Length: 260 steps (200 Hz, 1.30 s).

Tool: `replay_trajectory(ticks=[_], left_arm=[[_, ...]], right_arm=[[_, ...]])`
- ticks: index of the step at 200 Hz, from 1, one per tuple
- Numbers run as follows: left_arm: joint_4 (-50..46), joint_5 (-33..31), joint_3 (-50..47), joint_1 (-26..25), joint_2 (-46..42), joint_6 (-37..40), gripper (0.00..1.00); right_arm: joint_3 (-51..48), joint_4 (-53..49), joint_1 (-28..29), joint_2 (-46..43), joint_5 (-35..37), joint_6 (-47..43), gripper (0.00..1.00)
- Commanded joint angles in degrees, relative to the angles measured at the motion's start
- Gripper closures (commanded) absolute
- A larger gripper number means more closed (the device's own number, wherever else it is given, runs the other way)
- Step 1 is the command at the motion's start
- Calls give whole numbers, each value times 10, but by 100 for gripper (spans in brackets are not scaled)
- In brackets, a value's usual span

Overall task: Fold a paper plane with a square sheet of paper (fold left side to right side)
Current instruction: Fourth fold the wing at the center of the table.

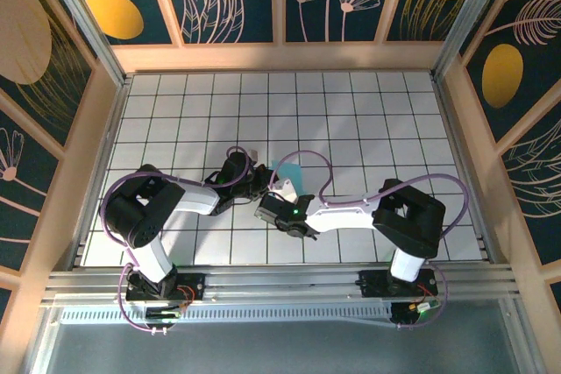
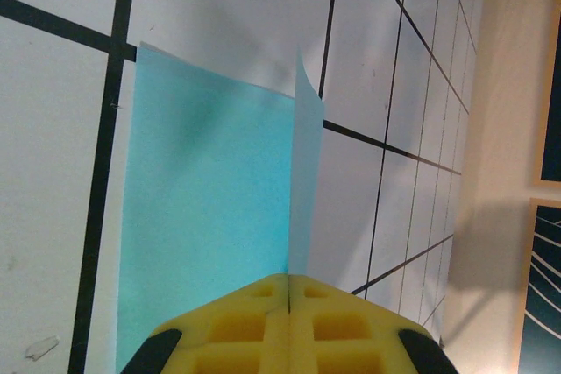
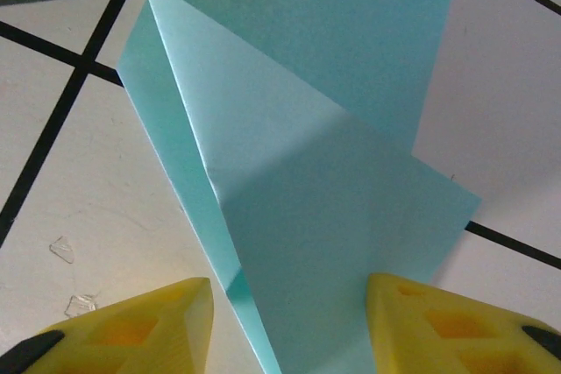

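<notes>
Alignment matters: the left gripper (image 2: 289,283), pinched on the raised edge of the square sheet of paper (image 2: 202,216) near the middle of the table (image 1: 394,111), should lay it over squarely. The right gripper (image 3: 287,293) straddles the sheet, its jaws apart.

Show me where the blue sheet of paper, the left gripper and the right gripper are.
sheet of paper (image 3: 333,208): right wrist view, middle of the folded flap.
left gripper (image 2: 289,279): left wrist view, seam where its shut fingertips meet.
right gripper (image 3: 289,291): right wrist view, midway between its parted fingertips.
</notes>
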Motion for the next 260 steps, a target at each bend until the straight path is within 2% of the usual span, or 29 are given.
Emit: replay_trajectory(ticks=[1,48,115,171,217,233,248,260], left_arm=[[-12,-4,13,-4,-4,-3,99],[-14,-6,13,-4,-2,-2,98],[-14,-4,18,-5,3,-2,96],[-20,-9,15,-6,-4,0,92],[-38,-22,10,-5,-13,7,81],[-54,-29,7,-4,-42,17,77],[-69,-33,2,2,-62,27,73],[-79,-35,-6,11,-84,34,66]], right_arm=[[18,-23,7,10,37,17,54],[17,-24,13,12,37,16,62],[28,-39,24,27,43,24,68],[26,-49,24,30,53,32,81],[27,-55,23,33,60,32,94],[26,-55,22,32,58,29,100],[24,-54,19,29,53,27,100],[20,-50,16,23,44,22,100]])
